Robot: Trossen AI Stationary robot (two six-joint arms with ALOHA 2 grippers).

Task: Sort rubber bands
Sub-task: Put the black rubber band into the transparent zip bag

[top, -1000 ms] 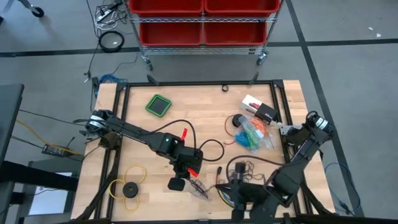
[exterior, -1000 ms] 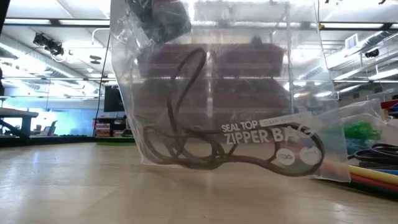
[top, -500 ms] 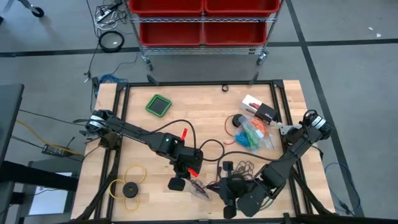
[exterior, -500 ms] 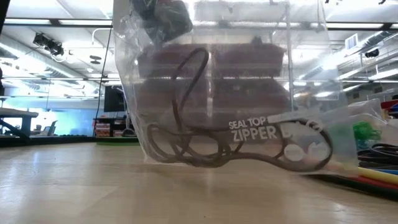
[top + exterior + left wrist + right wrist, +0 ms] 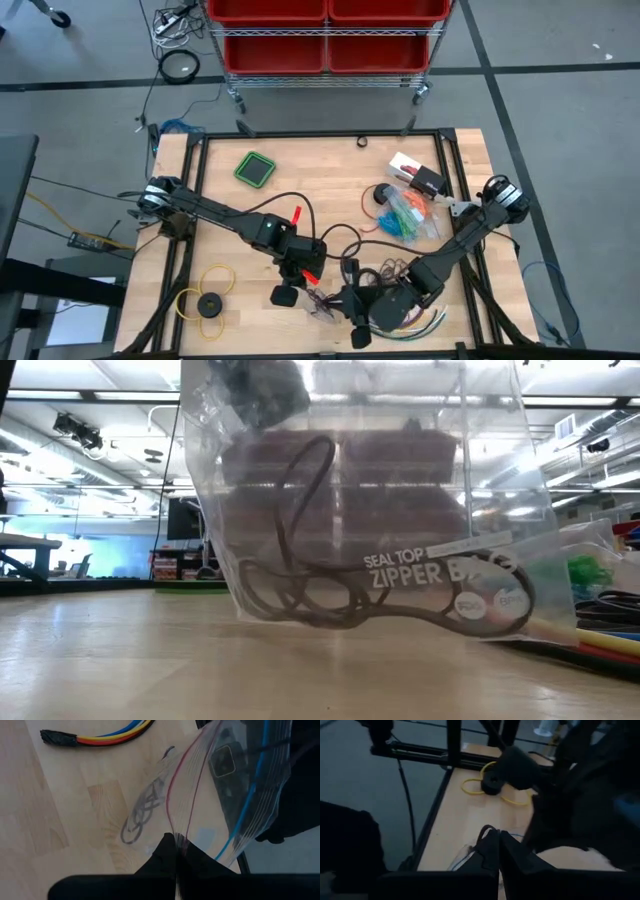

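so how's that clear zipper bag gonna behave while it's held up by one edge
Probably floppy: the zipper bag hangs creased from the left gripper, shut on its rim. Likely light, holding only dark rubber bands, which sag to the bottom. The film looks glossy, so perhaps slippery.

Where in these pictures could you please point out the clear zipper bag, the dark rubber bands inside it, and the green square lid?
zipper bag (image 5: 420,480): low view, its clear upper wall.
dark rubber bands (image 5: 300,605): low view, the tangled loops at the bag's bottom.
green square lid (image 5: 255,168): high view, its centre.

Two dark, slender jointed arms, black cables alongside, red tabs near the left hand.
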